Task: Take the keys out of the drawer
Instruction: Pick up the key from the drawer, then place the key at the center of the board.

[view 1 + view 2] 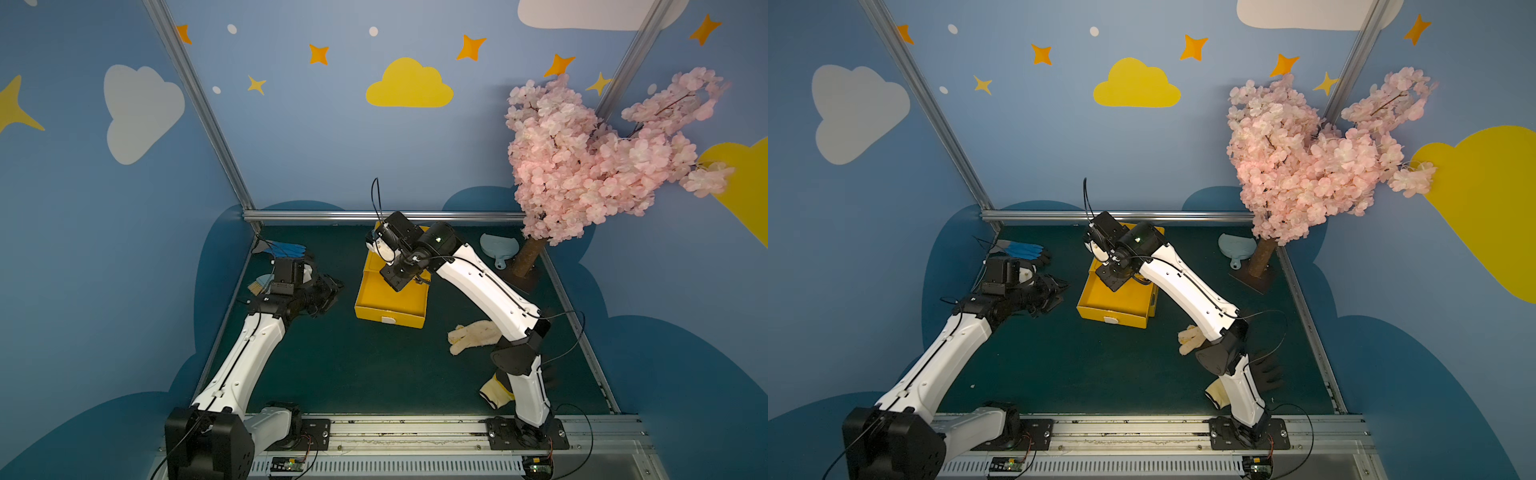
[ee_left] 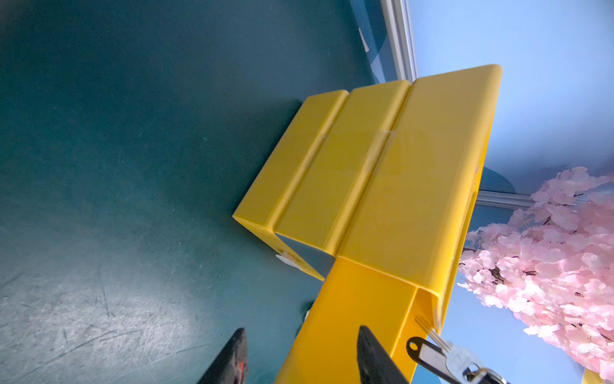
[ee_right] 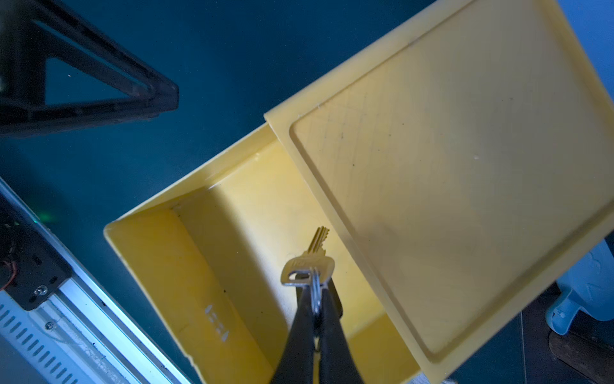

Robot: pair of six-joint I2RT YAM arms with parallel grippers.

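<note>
flat silver keys [image 3: 307,266] on thin ring, pinched in tightly closed slim black jaws of right gripper [image 3: 315,292], hanging over smooth boxy yellow plastic drawer [image 3: 186,266], left gripper [image 2: 301,332] jaws half open, empty, scuffed green mat [image 2: 99,232]

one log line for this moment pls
phase: keys gripped | right gripper: shut on keys, over open drawer | left gripper: open, empty, beside drawer

One key bunch [image 3: 307,266], one drawer [image 3: 159,266], one tree [image 1: 598,158].
</note>
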